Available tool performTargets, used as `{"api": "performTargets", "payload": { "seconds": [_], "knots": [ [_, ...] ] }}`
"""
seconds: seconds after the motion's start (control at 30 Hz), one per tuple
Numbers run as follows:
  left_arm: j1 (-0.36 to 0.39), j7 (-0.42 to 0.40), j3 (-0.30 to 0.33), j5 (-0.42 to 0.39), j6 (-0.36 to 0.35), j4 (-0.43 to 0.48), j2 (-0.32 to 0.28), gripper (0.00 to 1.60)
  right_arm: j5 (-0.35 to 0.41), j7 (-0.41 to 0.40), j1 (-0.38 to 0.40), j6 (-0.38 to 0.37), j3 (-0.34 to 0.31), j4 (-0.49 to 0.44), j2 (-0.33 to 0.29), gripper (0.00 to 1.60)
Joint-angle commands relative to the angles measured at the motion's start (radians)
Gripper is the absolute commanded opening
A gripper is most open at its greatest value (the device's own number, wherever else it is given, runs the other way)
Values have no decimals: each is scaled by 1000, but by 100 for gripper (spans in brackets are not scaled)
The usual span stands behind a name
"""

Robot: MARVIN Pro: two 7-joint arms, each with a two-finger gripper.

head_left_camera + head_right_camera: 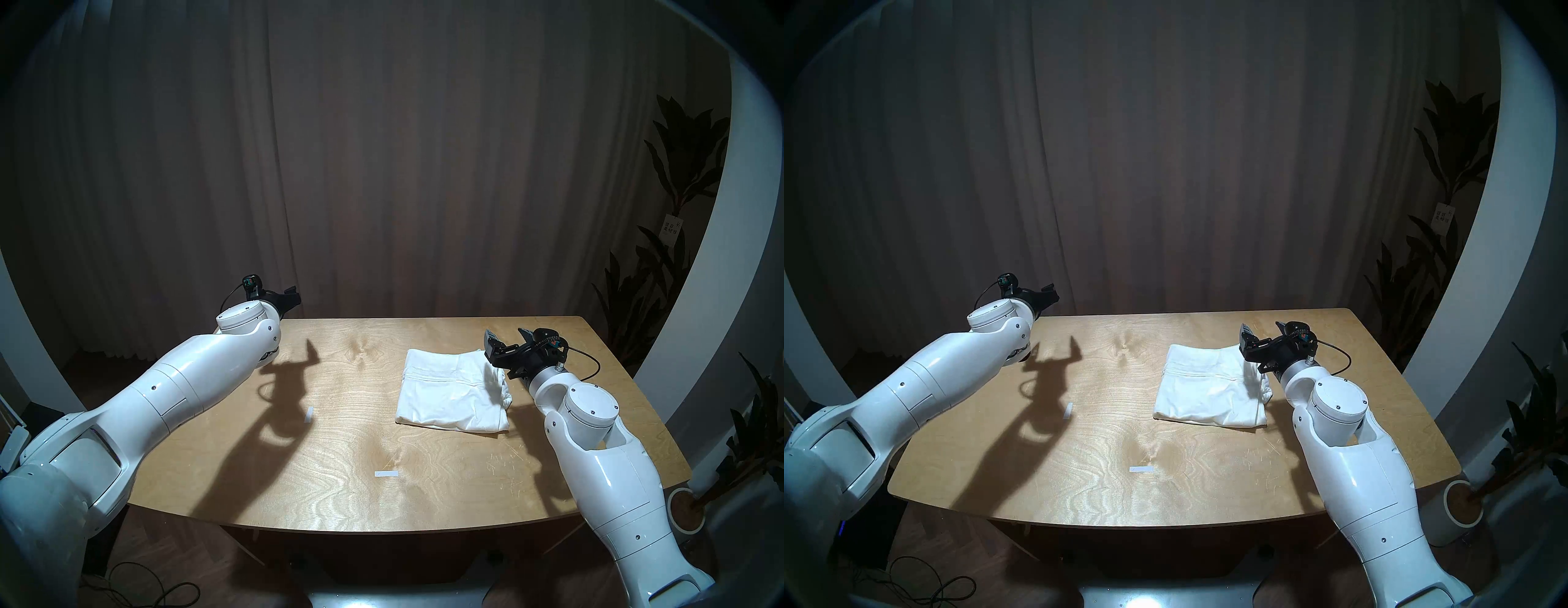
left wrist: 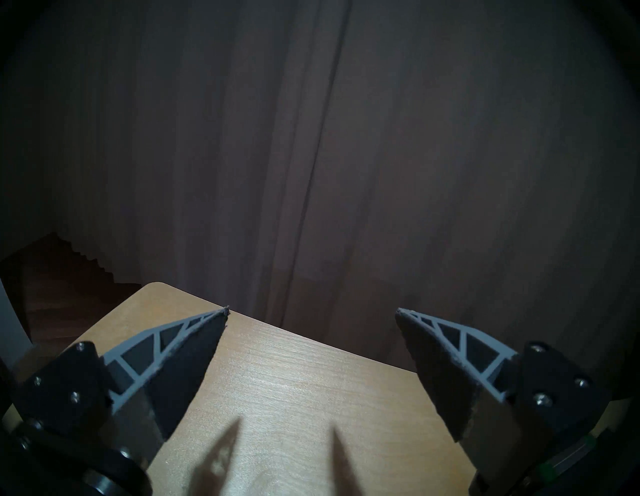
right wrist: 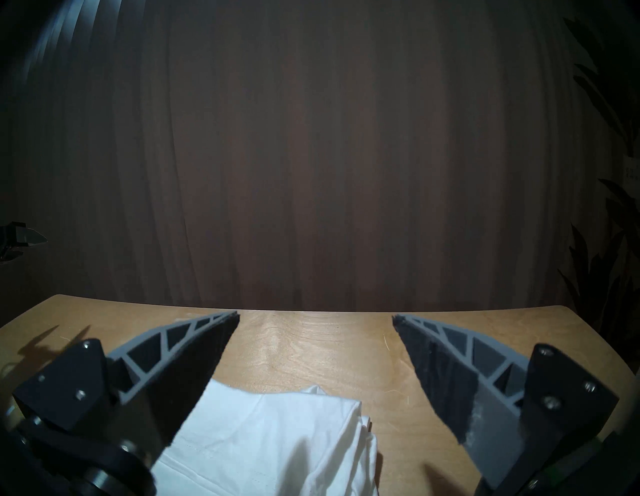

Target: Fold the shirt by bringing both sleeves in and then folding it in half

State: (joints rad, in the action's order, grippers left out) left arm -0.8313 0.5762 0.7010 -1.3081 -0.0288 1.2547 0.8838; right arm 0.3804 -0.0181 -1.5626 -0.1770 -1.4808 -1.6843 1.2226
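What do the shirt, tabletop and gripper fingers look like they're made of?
Shirt: soft matte white fabric, likely cotton; it creases and shows stitched hems. Table: light wood, probably plywood, with swirling grain and slight sheen. Right gripper's fingers: grey ribbed plastic, seemingly faced with dark matte padding.

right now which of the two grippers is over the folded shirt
The right gripper: it hangs open above the folded white T-shirt's right edge. The left gripper is open over the table's far-left corner.

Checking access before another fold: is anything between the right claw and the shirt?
Nothing visible. The right claw hangs open over the shirt's right edge, with only bare table around it. The left claw is open at the far left corner.
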Motion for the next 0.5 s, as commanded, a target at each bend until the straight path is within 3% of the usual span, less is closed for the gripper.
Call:
{"api": "performTargets", "payload": {
  "seconds": [0.0, 0.23, 0.47],
  "knots": [
    [-11, -78, 19, -4, 32, 60, -55, 160, -43, 25, 38, 22, 10, -4, -5, 160],
    [-21, -138, 16, 20, 64, 117, -94, 160, -87, 54, 53, 29, 27, 16, -15, 160],
    [-38, -188, -11, 101, 110, 197, -132, 160, -129, 87, 69, 35, 46, 42, -17, 160]
  ]
}}
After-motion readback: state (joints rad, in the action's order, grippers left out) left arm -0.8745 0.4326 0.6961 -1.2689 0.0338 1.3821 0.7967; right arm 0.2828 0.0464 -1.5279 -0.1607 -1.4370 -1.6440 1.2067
